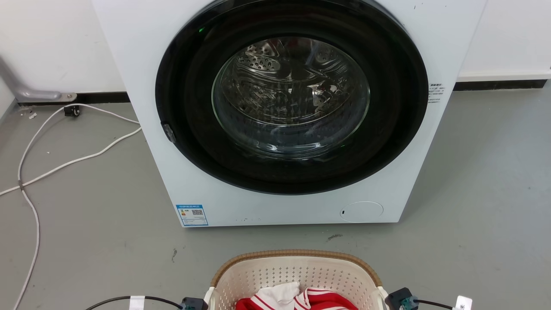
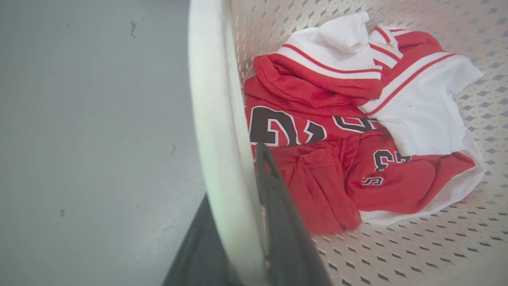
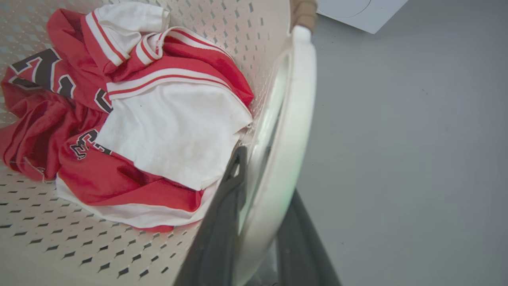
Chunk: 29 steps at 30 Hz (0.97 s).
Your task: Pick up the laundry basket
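Right now, in the head view, the laundry basket (image 1: 297,255) is sitting at the bottom edge, on the grey floor (image 1: 473,193) in front of the washer (image 1: 275,206) and apart from it. A red and white jersey (image 1: 327,301) is lying inside. I cannot tell from here whether the basket's base is touching the floor.

In the left wrist view, my left pincer (image 2: 234,178) is straddling the white loop handle (image 2: 214,99). One dark finger is reaching inside the perforated wall just beside the jersey, and the other is running outside over the floor. Both seem to be pressing on the plastic, so I am judging it clamped on the handle.

In the right wrist view, my right pincer (image 3: 266,172) is doing the same on the opposite handle (image 3: 295,99), one finger inside and one outside, apparently squeezing it.

I am thinking the lift needs both arms rising together at one pace, keeping the rim level so the jersey is not sliding to one end. The handles look thin and may be flexing, so I am planning a slow, straight rise, keeping clear of the washer front.
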Motion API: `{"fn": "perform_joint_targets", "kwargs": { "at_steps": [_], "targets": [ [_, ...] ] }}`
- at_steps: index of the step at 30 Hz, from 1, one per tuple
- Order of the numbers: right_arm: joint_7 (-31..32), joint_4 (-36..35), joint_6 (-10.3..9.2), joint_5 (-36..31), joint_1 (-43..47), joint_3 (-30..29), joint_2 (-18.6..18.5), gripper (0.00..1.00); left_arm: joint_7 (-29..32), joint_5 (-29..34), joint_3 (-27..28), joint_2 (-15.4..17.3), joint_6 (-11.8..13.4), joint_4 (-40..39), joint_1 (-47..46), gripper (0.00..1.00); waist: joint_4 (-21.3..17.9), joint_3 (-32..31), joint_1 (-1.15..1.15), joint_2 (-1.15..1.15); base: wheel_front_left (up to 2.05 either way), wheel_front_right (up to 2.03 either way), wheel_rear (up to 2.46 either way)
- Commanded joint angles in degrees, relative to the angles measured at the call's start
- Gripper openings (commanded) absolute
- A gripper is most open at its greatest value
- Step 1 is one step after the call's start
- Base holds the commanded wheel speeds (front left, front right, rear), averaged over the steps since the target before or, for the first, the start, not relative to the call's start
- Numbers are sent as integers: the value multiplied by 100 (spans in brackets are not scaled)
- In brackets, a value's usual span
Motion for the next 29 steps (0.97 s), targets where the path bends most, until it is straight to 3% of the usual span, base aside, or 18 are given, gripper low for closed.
{"fn": "perform_joint_targets", "kwargs": {
  "at_steps": [1, 29],
  "targets": [
    [12, 21, 29, -89, 93, 26, 10, 0, -87, -35, -24, 9, -24, -46, -46, 0, -2, -2, 0, 0, 0, 0, 0],
    [22, 22, 29, -215, 95, -58, 7, 0, -91, -261, -233, 54, -25, -46, -70, 0, 3, 20, 0, 0, 0, 0, 0]
  ]
}}
